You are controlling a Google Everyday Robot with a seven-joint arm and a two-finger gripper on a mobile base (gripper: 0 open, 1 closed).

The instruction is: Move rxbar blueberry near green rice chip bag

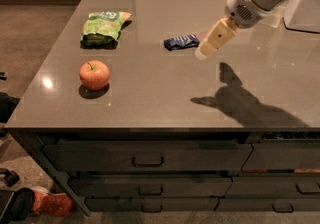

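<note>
The rxbar blueberry (181, 42), a small dark blue wrapper bar, lies flat on the grey counter near its middle. The green rice chip bag (103, 25) lies at the back left of the counter. My gripper (201, 53) hangs above the counter just right of the bar, a short gap from its right end, holding nothing that shows. Its cream-coloured fingers (216, 37) point down and to the left from the white arm.
A red-orange apple (94, 74) sits at the front left of the counter (150, 93). A white object (304, 10) stands at the back right edge. Drawers with handles run below the counter front. The arm's shadow falls at the front right.
</note>
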